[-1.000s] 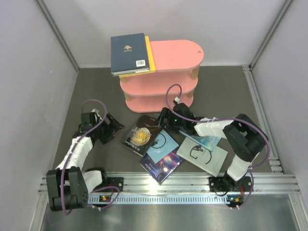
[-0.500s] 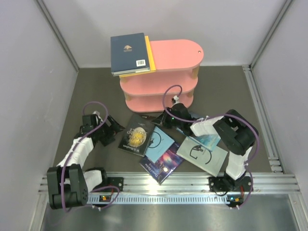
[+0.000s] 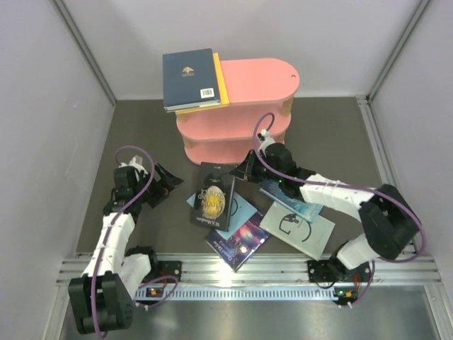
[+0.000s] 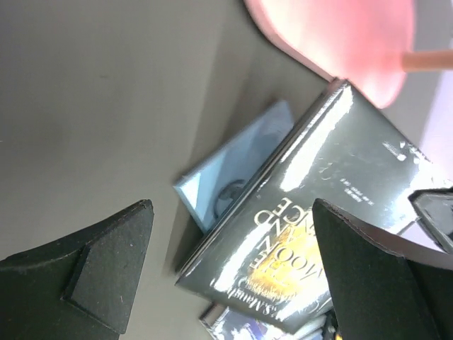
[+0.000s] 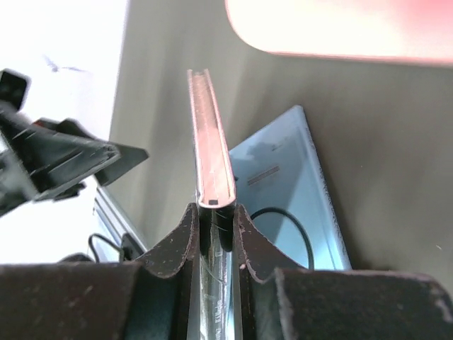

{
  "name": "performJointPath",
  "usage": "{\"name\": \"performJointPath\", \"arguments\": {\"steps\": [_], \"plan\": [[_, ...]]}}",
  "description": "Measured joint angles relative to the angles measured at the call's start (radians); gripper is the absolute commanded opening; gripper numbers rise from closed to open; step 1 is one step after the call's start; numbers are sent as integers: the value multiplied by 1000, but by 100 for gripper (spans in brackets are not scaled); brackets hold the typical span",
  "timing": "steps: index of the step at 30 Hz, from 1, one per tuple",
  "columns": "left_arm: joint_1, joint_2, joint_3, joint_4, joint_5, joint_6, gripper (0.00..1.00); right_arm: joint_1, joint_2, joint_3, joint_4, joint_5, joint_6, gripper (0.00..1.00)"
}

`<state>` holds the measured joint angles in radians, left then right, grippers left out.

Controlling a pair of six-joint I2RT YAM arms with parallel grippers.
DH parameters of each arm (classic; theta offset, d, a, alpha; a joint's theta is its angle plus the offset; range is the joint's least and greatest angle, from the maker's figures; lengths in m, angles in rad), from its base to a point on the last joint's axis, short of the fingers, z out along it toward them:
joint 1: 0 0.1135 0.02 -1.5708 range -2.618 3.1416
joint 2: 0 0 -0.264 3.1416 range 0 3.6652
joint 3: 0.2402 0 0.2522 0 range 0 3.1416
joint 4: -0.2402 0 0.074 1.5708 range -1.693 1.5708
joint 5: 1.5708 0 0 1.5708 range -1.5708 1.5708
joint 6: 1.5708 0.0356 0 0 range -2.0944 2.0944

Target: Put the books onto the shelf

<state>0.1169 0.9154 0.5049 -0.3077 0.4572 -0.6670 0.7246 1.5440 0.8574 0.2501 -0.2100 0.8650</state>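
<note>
Arms from above: we see the right arm stretched low from its base, leftward over the scattered books. Its right tool (image 3: 243, 172) is clenched on the shelf-side edge of the black moon book (image 3: 214, 200), which tilts over the light blue book (image 3: 243, 212) just in front of the pink shelf (image 3: 258, 78). The left arm reaches forward, its left tool (image 3: 166, 185) released and aimed at that book. A navy book (image 3: 187, 76) and a yellow book (image 3: 222, 88) lie on the top board.

From the left wrist, we find the left tool spread wide, the black cover beyond it, untouched.

From the right wrist, we see the right tool pinching the book's thin edge, held upright above the surface (image 3: 141, 134).
</note>
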Motion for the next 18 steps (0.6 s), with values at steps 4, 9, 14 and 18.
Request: {"name": "performJointPath", "arguments": {"steps": [4, 9, 14, 18], "plan": [[0, -58, -10, 24, 71, -15, 99, 0, -150, -42, -50, 3, -42, 0], [0, -160, -67, 105, 196, -51, 99, 0, -316, -112, -90, -16, -25, 0], [-1, -262, -101, 156, 299, -91, 99, 0, -437, -158, -93, -41, 34, 0], [-7, -284, -109, 222, 357, -118, 99, 0, -455, -177, -49, -68, 94, 0]]}}
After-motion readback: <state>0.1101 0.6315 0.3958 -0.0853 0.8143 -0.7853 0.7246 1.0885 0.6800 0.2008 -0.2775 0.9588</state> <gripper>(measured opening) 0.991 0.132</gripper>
